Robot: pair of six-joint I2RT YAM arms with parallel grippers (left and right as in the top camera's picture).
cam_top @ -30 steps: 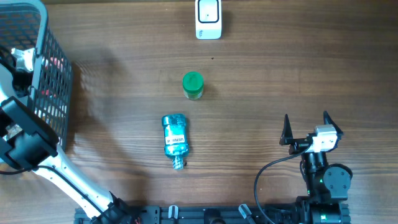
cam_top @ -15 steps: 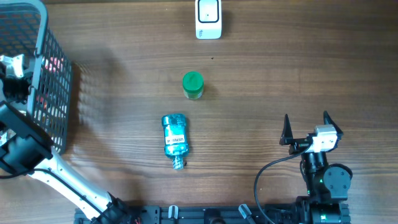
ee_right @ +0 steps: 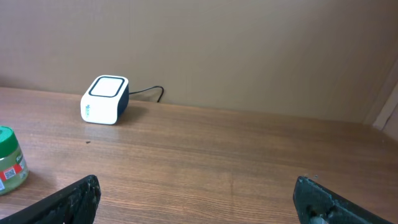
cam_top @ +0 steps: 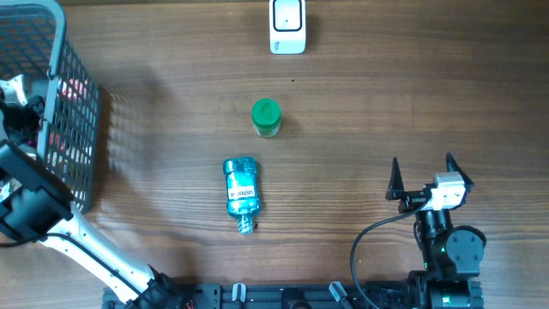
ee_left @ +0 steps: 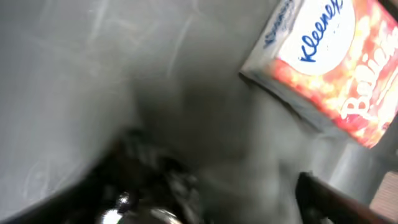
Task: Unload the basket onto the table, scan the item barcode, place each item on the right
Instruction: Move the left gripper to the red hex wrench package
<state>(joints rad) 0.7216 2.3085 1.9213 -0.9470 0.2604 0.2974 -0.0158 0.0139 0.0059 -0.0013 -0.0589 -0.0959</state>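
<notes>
The tissue pack (ee_left: 323, 62) lies on the grey floor of the wire basket (cam_top: 58, 39), at the table's (cam_top: 412, 94) far left edge. In the left wrist view it sits tilted toward the upper right corner, with bare basket floor to its left and below it. The left gripper (cam_top: 17, 99) is down inside the basket near the pack. That view is blurred and shows two dark fingers, one at the lower left of centre and one at the lower right, so I cannot tell whether the jaws are spread or closed, and nothing is seen held.

The scanner (cam_top: 287, 26), a white box with a dark side and a cable, stands at the far edge of the table, well apart from the basket. A wide stretch of bare wood lies between them.

Near the middle, a jar (cam_top: 266, 118) with a green lid stands upright. A blue bottle (cam_top: 241, 193) lies on its side nearer the robot, cap toward the robot. The two are apart.

The right gripper (cam_top: 422, 176) rests at the near right, jaws spread wide and holding nothing, with open table ahead of it.

The pack reads "Kleenex" in blue on white. Below that are white letters on orange-red, cut off at the frame edge.
</notes>
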